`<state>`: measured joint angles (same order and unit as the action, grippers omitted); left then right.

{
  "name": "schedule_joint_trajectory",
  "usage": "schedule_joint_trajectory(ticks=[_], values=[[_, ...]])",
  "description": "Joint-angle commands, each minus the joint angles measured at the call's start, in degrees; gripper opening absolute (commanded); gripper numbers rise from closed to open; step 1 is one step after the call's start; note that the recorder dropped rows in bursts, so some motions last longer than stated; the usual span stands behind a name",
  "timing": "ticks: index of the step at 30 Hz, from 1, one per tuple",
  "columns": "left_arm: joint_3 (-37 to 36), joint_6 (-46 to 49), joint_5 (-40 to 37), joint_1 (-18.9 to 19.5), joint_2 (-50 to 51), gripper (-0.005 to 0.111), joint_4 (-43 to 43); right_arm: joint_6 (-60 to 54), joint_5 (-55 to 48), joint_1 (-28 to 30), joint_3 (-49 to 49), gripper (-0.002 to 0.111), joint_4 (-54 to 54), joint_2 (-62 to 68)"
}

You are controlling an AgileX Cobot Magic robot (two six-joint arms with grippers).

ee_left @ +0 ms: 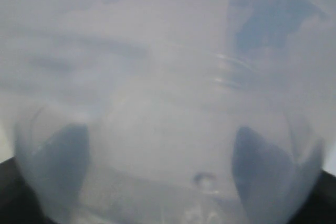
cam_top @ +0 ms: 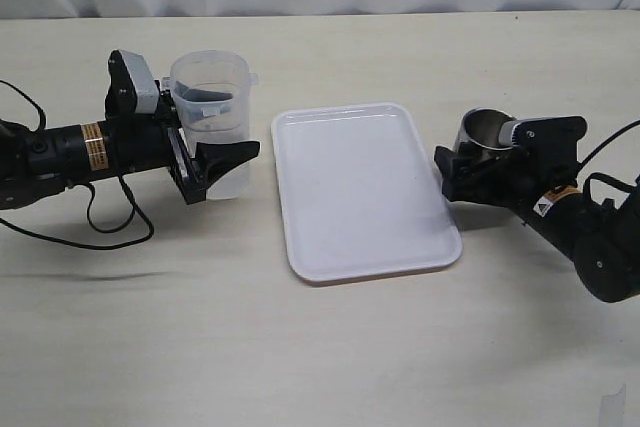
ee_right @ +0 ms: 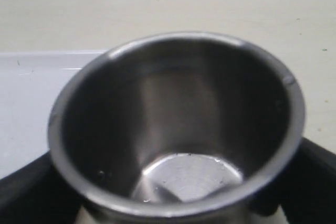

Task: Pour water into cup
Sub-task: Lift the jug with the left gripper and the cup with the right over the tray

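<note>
Jaws of the left gripper (cam_top: 205, 137) clamp the plastic container (cam_top: 212, 82). Right gripper (cam_top: 488, 150) straddles the cup (cam_top: 484, 127); whether it grips yet, I cannot tell.

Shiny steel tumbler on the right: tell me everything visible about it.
The short, handleless stainless-steel cup is a shiny grey cylinder with a thin rim and a flat, reflective bottom; no liquid is evident inside. In the exterior view it stands upright, mouth up, just right of the white rectangular tray, apart from it. The right gripper's black fingers flank its lower wall; contact cannot be made out, and its base is hidden.
</note>
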<state>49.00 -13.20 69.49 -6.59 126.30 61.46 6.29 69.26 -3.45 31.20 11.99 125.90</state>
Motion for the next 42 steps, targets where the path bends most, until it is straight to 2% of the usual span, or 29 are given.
schedule_joint_trajectory(ticks=[1, 6, 8, 12, 20, 25, 28, 35, 39, 42], values=[[0.38, 0.31, 0.47, -0.15, 0.11, 0.000, -0.60, -0.08, 0.70, -0.02, 0.10, 0.057, 0.64, 0.17], [0.38, 0.31, 0.47, -0.15, 0.11, 0.000, -0.60, -0.08, 0.70, -0.02, 0.10, 0.016, 1.14, 0.17], [0.38, 0.31, 0.47, -0.15, 0.11, 0.000, -0.60, -0.59, 0.70, -0.02, 0.10, 0.004, 1.14, 0.17], [0.38, 0.31, 0.47, -0.15, 0.11, 0.000, -0.60, -5.03, 0.70, -0.02, 0.10, 0.004, 5.06, -0.55], [0.38, -2.11, 0.47, -0.15, 0.01, 0.000, -0.57, -5.03, 0.70, -0.02, 0.10, 0.004, 7.31, -1.96], [0.38, -2.11, 0.47, -0.15, -0.10, 0.000, -0.68, -5.03, 0.70, -0.02, 0.10, 0.004, 14.77, -4.36], [0.38, -2.11, 0.47, -0.15, -0.10, 0.000, -0.68, -2.34, 0.70, -0.02, 0.10, 0.004, 18.75, -6.58], [0.38, -2.11, 0.47, -0.15, -0.55, 0.000, -0.78, -0.47, 0.70, -0.02, 0.10, 0.004, 20.07, -7.87], [0.38, -3.98, 0.47, -0.15, -2.67, 0.000, -0.78, 1.95, 0.70, -0.02, 2.19, 0.004, 29.34, -7.87], [0.38, -6.43, 0.47, -0.15, -4.55, 0.000, -0.66, 11.83, -2.66, -0.02, 8.00, 0.004, 41.46, -7.87]])
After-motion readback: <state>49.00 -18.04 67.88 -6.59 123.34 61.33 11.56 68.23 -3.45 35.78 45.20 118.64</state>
